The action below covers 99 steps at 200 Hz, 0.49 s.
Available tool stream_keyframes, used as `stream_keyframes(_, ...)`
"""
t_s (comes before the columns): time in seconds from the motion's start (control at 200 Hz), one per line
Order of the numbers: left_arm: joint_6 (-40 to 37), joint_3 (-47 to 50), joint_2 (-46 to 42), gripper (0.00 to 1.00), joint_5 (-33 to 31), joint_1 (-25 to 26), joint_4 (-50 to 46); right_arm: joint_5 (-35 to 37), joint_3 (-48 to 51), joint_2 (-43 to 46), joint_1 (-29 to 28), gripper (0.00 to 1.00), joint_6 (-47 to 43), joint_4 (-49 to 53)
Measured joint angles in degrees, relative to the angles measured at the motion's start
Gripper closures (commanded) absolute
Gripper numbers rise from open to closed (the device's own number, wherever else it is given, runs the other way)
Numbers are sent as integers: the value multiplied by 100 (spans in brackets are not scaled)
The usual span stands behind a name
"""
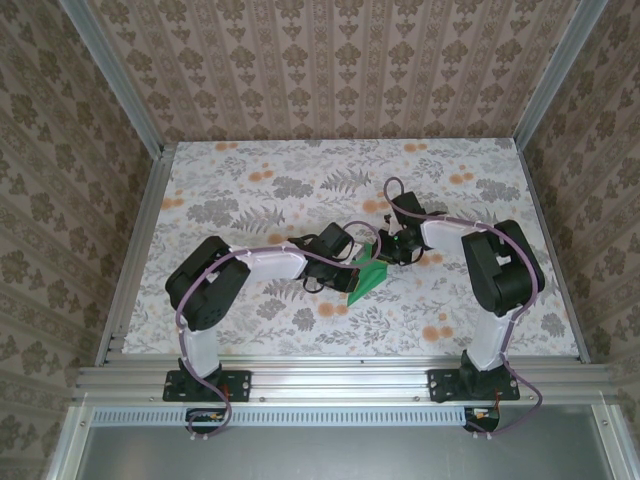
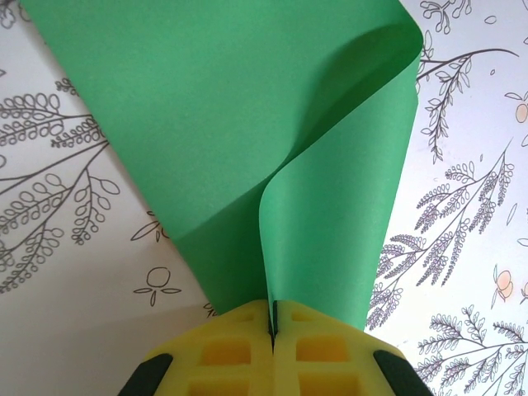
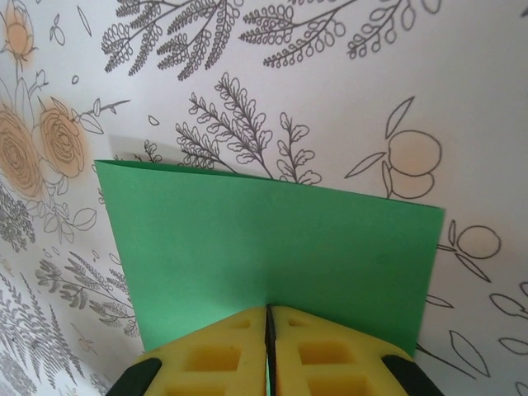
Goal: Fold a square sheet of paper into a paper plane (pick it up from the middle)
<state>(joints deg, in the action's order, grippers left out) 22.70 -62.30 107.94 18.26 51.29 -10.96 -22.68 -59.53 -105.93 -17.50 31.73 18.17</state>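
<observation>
Square sheet of paper (image 2: 231,124) is pinched by left gripper (image 2: 272,328) at about 9 o'clock and right gripper (image 3: 268,323) at about 1 o'clock. Tearing is risked if the grippers are drawn apart; the unpressed curl may be miscreased.

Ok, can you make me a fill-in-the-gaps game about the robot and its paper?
1. The square sheet of paper is coloured ____.
2. The left gripper is ____ on the paper, not open.
3. The right gripper has fingers coloured ____.
4. The paper is pinched by ____ grippers at once.

Missing words: green; shut; yellow; two.
</observation>
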Motion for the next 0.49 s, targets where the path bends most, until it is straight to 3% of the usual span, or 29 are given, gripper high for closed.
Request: stream_keyframes(0.495, -26, -13, 24, 99, 22, 0, -17, -20, -59, -33, 0, 89, -225, 90)
